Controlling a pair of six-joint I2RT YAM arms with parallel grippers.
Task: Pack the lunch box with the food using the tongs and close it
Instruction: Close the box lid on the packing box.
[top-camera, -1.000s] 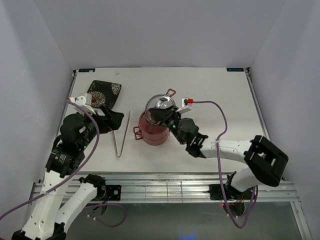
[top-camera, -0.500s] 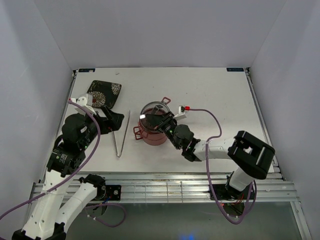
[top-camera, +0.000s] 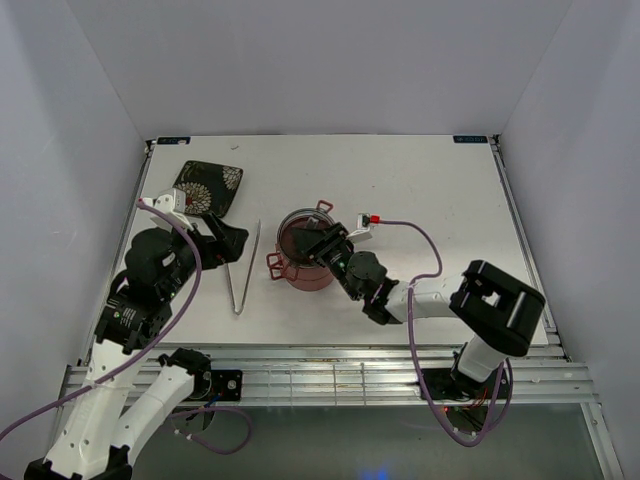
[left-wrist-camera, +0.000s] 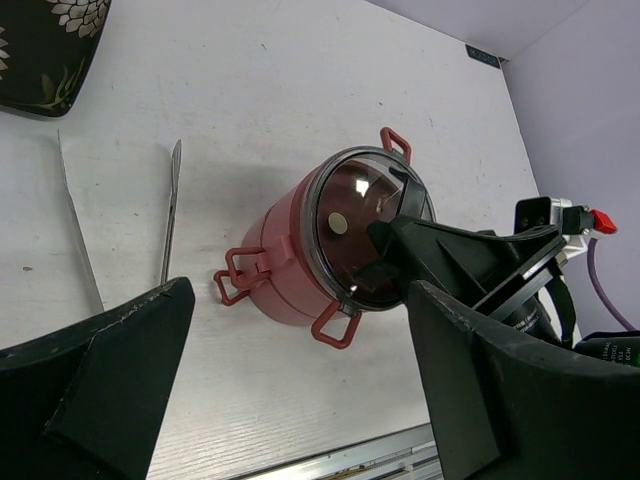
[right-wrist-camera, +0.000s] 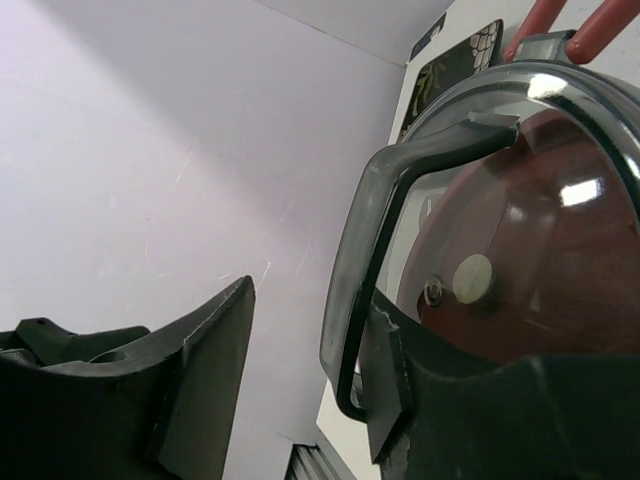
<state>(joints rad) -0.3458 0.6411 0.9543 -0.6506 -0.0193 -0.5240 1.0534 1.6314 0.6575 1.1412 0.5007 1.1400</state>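
The lunch box (top-camera: 304, 264) stands upright near the middle of the surface (top-camera: 430, 180), its two red bowls stacked and the grey-rimmed top lid (left-wrist-camera: 352, 228) sitting on it; a red disc shows through the lid. The right hand (top-camera: 323, 241) is low over the lid, its two fingers parted, with the lid's grey handle (right-wrist-camera: 368, 215) between them. In the right wrist view the handle lies against one finger and stands apart from the other (right-wrist-camera: 205, 365), so the hand is not clamped on it. The tongs (top-camera: 248, 266) lie flat on the surface just left of the lunch box, apart from it, their joined end toward the arms' bases and the two slim arms spread in a narrow V. The left hand (top-camera: 228, 243) hangs over the open end of the tongs, spread fully wide and holding nothing. A dark patterned plate (top-camera: 208, 188) rests beyond it, near the far left corner.
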